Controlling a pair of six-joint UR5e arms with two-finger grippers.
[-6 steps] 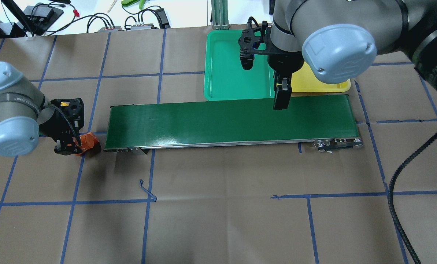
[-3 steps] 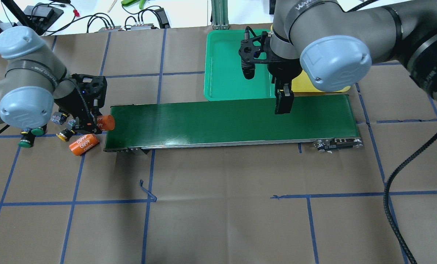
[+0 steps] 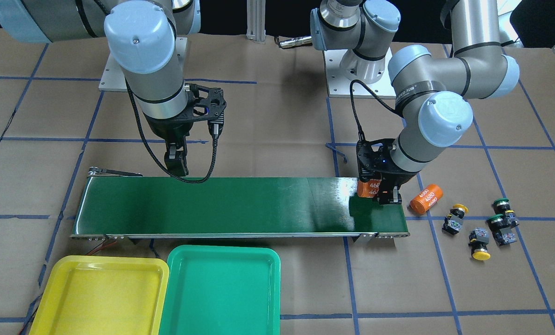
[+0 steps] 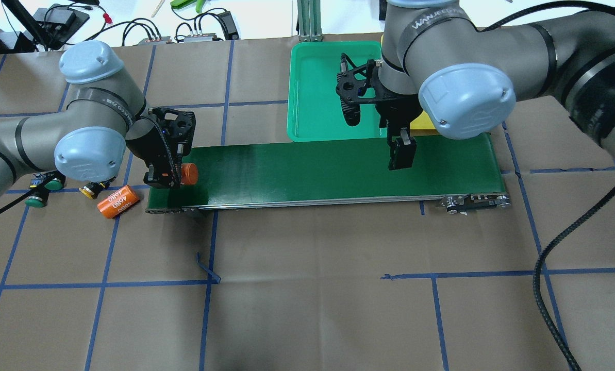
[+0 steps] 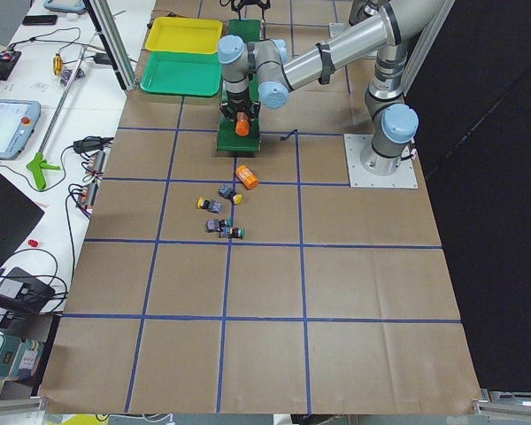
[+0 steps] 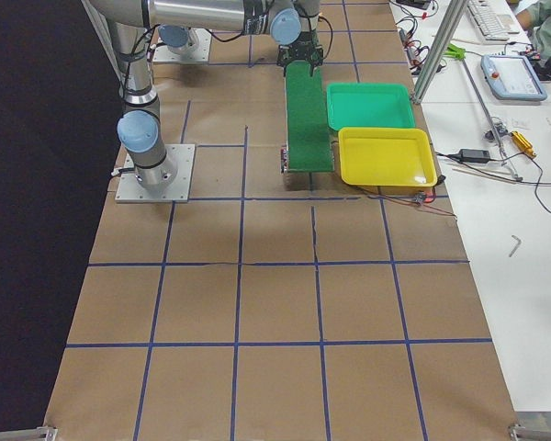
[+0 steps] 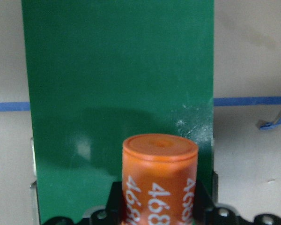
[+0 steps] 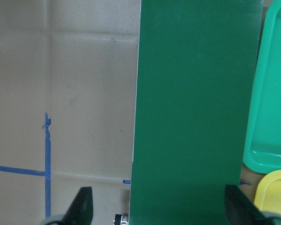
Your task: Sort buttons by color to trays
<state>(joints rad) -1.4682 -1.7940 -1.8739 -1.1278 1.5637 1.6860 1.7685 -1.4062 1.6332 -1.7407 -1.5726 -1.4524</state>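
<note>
Four buttons lie on the paper past the belt's left end: two yellow-capped (image 3: pixel 454 217) (image 3: pixel 479 243) and two green-capped (image 3: pixel 500 204) (image 3: pixel 497 222). The yellow tray (image 3: pixel 100 298) and green tray (image 3: pixel 221 288) sit side by side along the belt's far long side, both empty. My left gripper (image 4: pixel 170 178) is shut on an orange "4680" cylinder (image 7: pixel 159 178) and holds it just above the left end of the belt. My right gripper (image 4: pixel 401 154) is open and empty above the belt's right part, beside the green tray (image 4: pixel 317 93).
The long dark green conveyor belt (image 4: pixel 312 170) runs across the table's middle. A second orange "4680" cylinder (image 4: pixel 118 202) lies on the paper between the belt's left end and the buttons. Cables and tools lie along the far table edge.
My left gripper took an orange cylinder up off the table and carried it right, over the belt's left end. My right gripper shifted slightly further over the belt.
</note>
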